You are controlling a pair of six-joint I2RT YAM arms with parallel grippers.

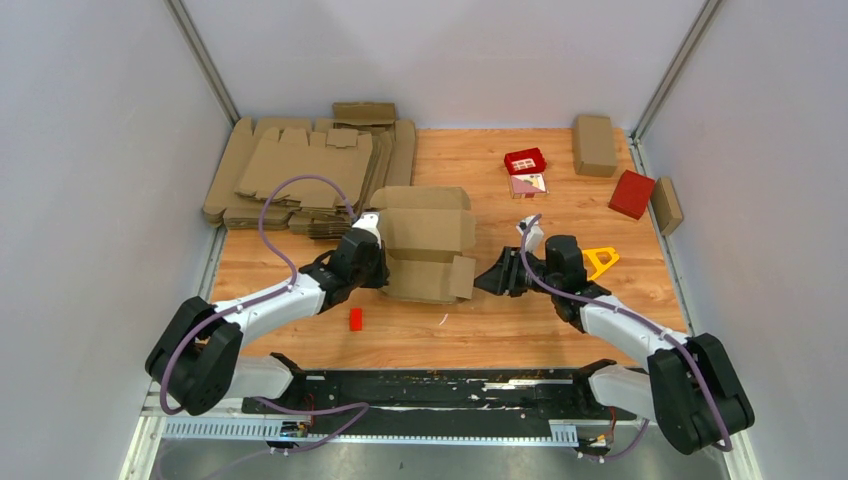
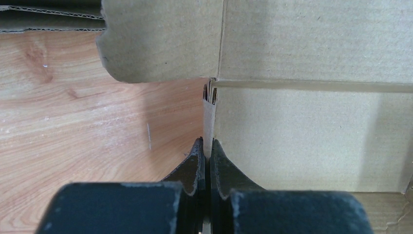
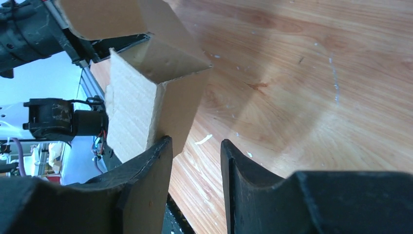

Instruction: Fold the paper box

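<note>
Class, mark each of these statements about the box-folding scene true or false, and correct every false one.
1. The left gripper is shut on an edge of the paper box. True.
2. The right gripper is clamped on the box. False: its fingers stand apart with nothing between them, just beside a flap.
3. A stack of flat cardboard sheets lies at the far left of the table. True.
4. The yellow triangular frame sits on top of the paper box. False: it lies on the table beside the right arm.
5. A small red piece lies on the table near the left arm. True.
</note>
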